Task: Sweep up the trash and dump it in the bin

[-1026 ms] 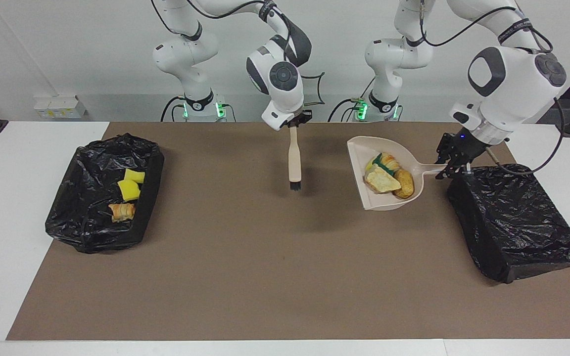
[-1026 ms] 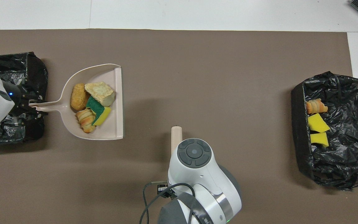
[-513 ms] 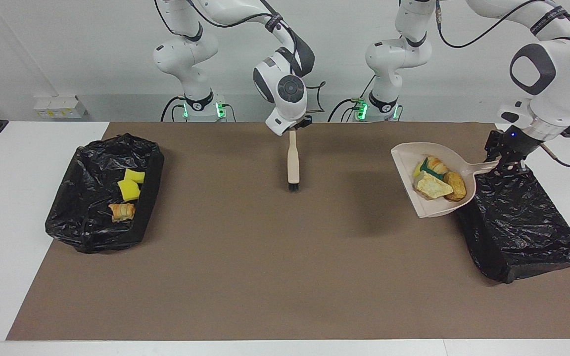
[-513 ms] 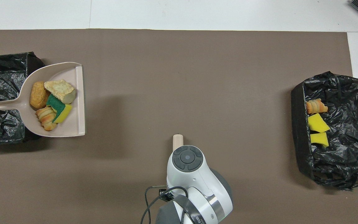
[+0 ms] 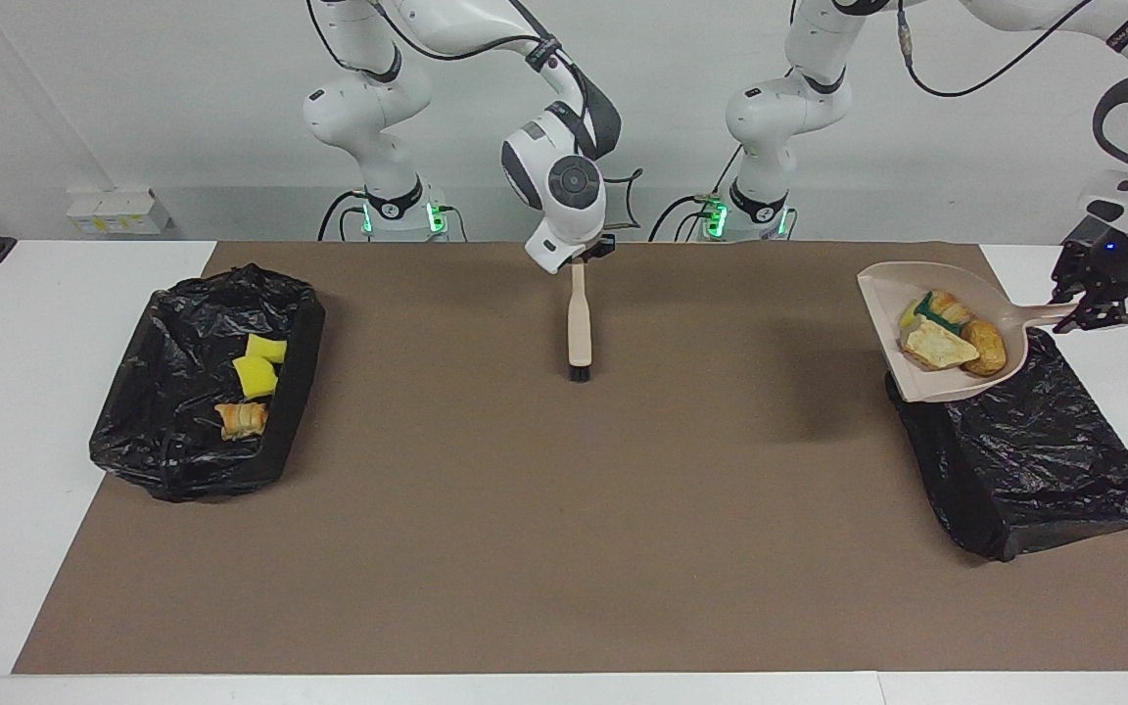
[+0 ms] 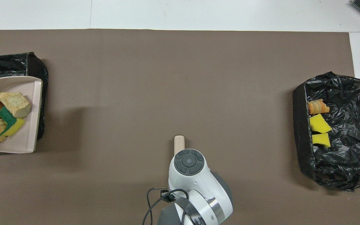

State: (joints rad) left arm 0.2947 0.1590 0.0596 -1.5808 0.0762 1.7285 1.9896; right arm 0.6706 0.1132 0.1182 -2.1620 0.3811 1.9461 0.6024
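no legible text, just a label on the white box at the back and small brand lettering on an arm's band, no numbers or signs anywhere

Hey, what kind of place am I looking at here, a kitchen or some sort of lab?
Most likely a robotics lab, not a kitchen: two white robot arms are bolted at a plain table covered by a brown mat, with bag-lined bins and sponge and bread bits as practice trash.

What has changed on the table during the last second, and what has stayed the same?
The left gripper, shut on the dustpan, carried it with four trash pieces from over the mat to above the black bin at the left arm's end. The right gripper drew the brush slightly back. The other bin and its three pieces stayed.
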